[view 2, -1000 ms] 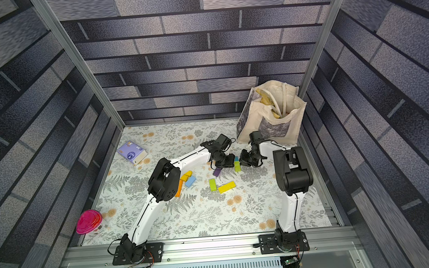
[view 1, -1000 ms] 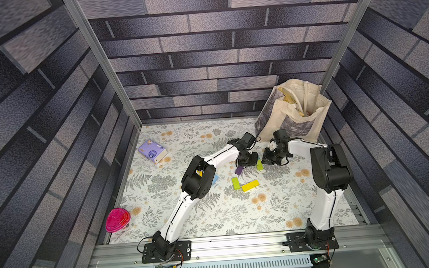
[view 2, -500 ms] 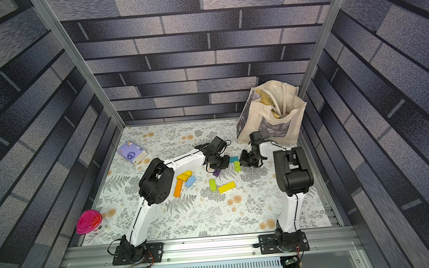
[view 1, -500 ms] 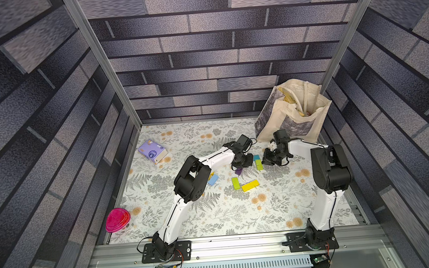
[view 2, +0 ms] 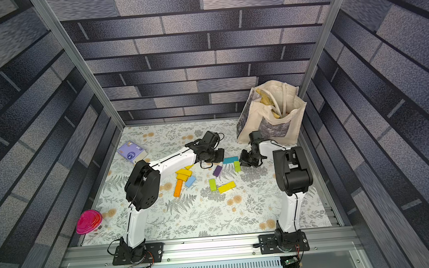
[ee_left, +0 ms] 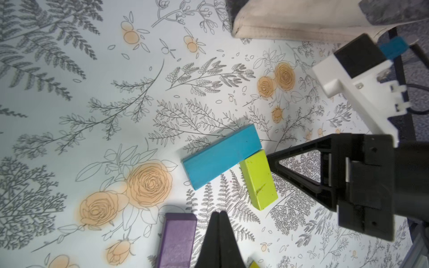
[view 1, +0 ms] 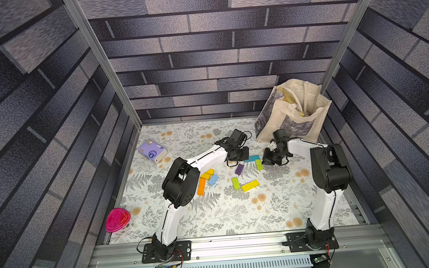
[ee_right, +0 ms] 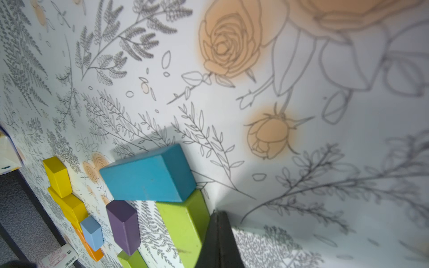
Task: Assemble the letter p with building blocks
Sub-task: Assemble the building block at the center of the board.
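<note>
The building blocks lie loose on the floral mat. In both top views a teal block (view 1: 252,158) (view 2: 230,160) touches the end of a lime block (view 1: 259,164) (view 2: 237,166), forming a corner. A purple block (view 1: 239,169) lies beside them. Nearer the front are a second lime block (view 1: 235,183) and a long yellow block (view 1: 250,185). Yellow blocks (view 1: 207,174), a light blue block (view 1: 212,180) and an orange block (view 1: 201,186) cluster to the left. My left gripper (ee_left: 219,212) is shut and empty beside the purple block (ee_left: 178,239). My right gripper (ee_right: 218,212) is shut, its side against the lime block (ee_right: 183,222).
A cream tote bag (view 1: 292,118) stands at the back right, just behind the right arm. A purple tissue packet (view 1: 152,151) lies at the back left. A pink lidded bowl (view 1: 117,220) sits at the mat's front left edge. Walls close in three sides.
The left arm's elbow has swung left, uncovering the yellow, light blue and orange cluster and the teal block. The right arm has barely moved. Both grippers stayed shut.
</note>
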### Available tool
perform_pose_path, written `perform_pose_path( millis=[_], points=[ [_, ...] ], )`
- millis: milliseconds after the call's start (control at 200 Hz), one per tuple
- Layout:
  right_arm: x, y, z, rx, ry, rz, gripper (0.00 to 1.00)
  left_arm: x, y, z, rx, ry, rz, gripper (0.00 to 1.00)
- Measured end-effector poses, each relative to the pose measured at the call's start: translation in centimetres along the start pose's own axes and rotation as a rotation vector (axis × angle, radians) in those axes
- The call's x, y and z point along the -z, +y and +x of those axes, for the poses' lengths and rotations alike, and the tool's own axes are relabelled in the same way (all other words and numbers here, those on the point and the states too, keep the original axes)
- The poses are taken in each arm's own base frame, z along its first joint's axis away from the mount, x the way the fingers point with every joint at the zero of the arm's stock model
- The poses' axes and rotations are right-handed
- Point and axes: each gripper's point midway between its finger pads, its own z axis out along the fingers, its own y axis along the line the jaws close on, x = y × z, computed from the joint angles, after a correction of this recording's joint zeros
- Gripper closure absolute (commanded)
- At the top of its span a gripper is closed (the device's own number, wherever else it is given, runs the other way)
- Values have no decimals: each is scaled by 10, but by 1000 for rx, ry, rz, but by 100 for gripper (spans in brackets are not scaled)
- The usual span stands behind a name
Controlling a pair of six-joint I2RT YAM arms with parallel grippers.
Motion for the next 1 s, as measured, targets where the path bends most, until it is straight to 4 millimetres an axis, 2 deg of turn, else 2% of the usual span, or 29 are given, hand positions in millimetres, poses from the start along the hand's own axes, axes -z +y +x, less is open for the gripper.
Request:
perform_pose_path(
  millis=[130, 997],
  points=[
    [-1, 1, -2, 0, 1, 0, 100, -2, 8, 3, 8, 8, -16, 100],
    [-2, 2, -7, -7, -5, -1, 100, -3, 11, 5, 12, 12, -23, 98]
  ],
)
